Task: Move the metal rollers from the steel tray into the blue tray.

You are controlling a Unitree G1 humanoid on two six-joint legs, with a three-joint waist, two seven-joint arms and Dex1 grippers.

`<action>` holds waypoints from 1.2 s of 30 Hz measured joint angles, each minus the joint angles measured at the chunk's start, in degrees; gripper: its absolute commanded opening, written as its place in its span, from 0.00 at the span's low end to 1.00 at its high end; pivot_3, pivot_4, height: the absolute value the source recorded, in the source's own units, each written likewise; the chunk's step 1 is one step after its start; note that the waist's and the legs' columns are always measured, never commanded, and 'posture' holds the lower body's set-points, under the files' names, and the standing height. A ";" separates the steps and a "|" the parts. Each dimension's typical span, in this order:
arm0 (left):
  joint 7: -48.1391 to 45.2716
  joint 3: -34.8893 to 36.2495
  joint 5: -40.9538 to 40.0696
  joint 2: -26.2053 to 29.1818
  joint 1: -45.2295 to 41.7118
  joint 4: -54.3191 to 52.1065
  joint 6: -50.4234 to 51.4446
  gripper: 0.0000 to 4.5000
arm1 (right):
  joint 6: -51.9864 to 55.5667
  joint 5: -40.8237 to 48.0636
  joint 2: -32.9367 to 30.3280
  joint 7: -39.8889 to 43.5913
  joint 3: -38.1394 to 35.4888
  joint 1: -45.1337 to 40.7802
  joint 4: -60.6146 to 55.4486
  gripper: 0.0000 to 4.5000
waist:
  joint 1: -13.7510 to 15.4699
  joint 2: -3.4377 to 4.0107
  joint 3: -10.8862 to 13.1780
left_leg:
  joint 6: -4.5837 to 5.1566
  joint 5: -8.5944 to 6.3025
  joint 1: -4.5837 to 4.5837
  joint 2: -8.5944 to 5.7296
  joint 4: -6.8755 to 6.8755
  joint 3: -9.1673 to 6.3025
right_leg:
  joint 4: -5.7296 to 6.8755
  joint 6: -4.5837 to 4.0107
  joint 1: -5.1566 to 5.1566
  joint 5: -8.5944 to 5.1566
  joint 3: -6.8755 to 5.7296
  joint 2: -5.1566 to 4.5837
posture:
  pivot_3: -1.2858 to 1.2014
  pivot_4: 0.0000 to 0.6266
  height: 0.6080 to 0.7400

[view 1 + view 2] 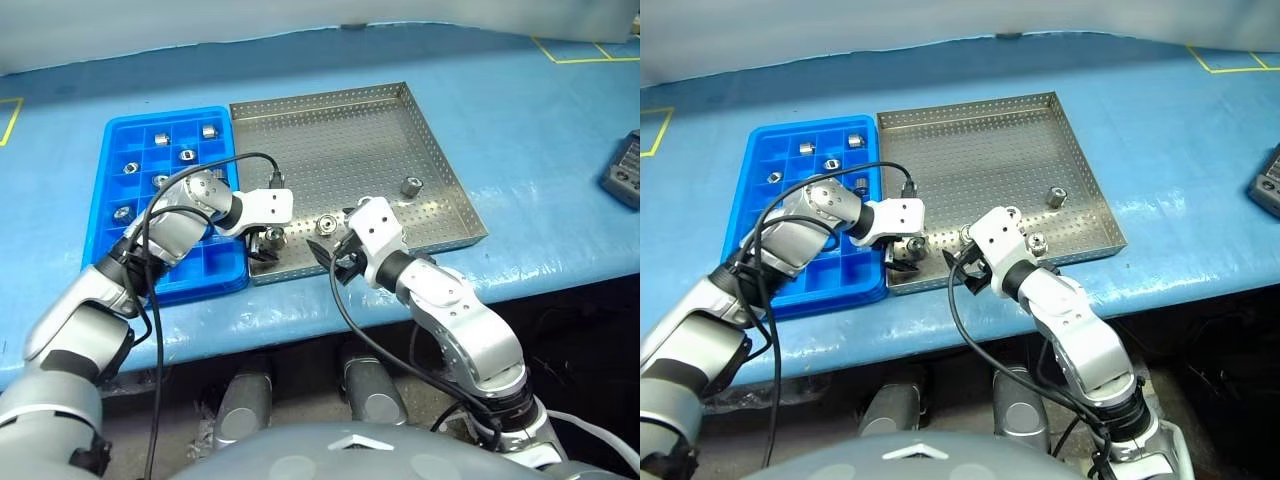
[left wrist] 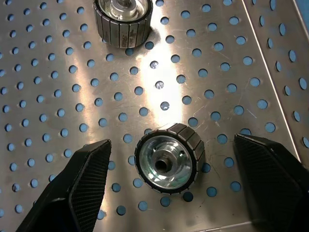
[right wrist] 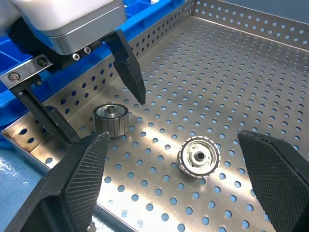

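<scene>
Left gripper point(image 2: 169, 183) hangs fingers spread around a roller point(image 2: 170, 157) at the steel tray's point(image 1: 440, 160) 7 o'clock corner. Right gripper point(image 3: 186, 193), fingers wide too, faces another roller point(image 3: 198, 157). Blue tray point(image 1: 115, 170) at 9 o'clock.

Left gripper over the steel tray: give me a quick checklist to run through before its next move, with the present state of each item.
1. Left gripper open: ok, fingers apart.
2. Roller between its fingers: ok, centred, neither finger touching it.
3. Roller resting on the steel tray floor, hole facing up: ok.
4. Neighbouring roller apart from the target: ok.
5. Right gripper open, holding nothing, separate from the left: ok.
6. Free compartments in the blue tray: ok, several empty.
</scene>
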 measured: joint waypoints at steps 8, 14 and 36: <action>0.55 0.97 1.80 -1.22 -0.02 1.04 0.08 0.40 | -0.76 -0.31 0.33 -0.36 0.03 -0.30 0.23 1.00 | 0.02 0.05 -0.03 | 0.04 0.02 0.01 0.00 0.30 0.00 | 0.01 0.16 0.14 0.10 0.00 0.01 | 0.48 0.24 1.00; -0.94 2.19 1.23 -0.52 1.47 -1.11 1.18 0.40 | -1.03 -0.57 0.82 -0.74 0.05 -1.08 1.08 1.00 | -0.13 0.05 -0.03 | 0.04 0.01 0.00 0.00 0.33 -0.01 | 0.02 0.17 0.14 0.12 0.01 0.01 | 0.48 0.24 1.00; 59.60 44.81 2.08 -27.32 41.93 -49.85 25.09 0.40 | -10.23 -4.59 8.99 -4.39 2.76 -6.85 12.04 1.00 | 4.78 -0.01 -0.01 | 0.08 -0.01 0.15 -0.05 0.89 -0.08 | -0.15 -0.01 0.62 0.27 -0.10 -0.02 | 0.56 0.24 1.00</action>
